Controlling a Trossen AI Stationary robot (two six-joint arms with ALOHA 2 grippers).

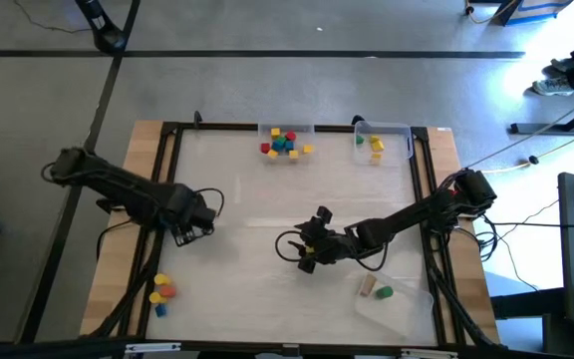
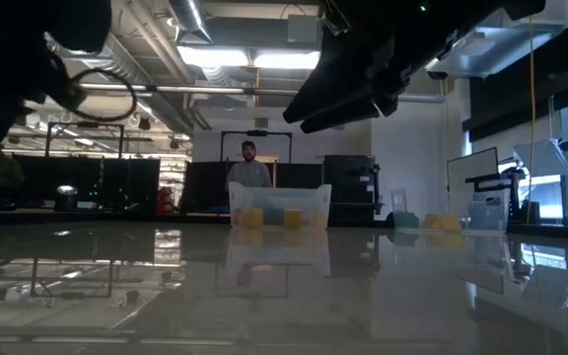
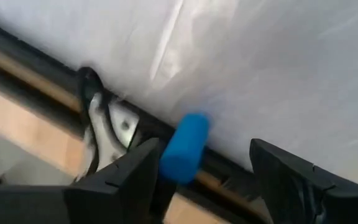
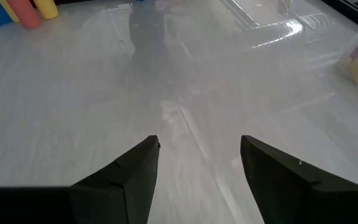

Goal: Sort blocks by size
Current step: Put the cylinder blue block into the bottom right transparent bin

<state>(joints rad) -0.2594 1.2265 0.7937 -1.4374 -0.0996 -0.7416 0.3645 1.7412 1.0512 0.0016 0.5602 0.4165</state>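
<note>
The left gripper (image 1: 195, 227) hangs over the left part of the table (image 1: 257, 249), close to the black frame rail. Its fingers (image 3: 123, 180) are spread, and a blue cylinder block (image 3: 184, 148) lies below by the frame rail, touching neither finger.

The right gripper (image 1: 307, 254) is positioned near the middle of the table, slightly toward the near edge. Its fingers (image 4: 129, 174) are spread with only bare tabletop between them.

Block locations:
- Far edge, centre: a clear tray (image 1: 285, 130) holds a mixed cluster of blocks (image 1: 285, 143) in red, yellow, blue and green.
- Far edge, right: a second clear tray (image 1: 384, 130) holds a green block (image 1: 360, 140) and yellow blocks (image 1: 377, 148).
- Near left corner: a small group (image 1: 160, 292) of yellow, orange-red and blue blocks lies on the tabletop, just inside the frame.
- Near right: a tan block (image 1: 367, 288) and a green block (image 1: 385, 292) lie side by side on a clear tray (image 1: 407, 304).

A person (image 2: 250, 168) stands in the room behind the far tray.
</note>
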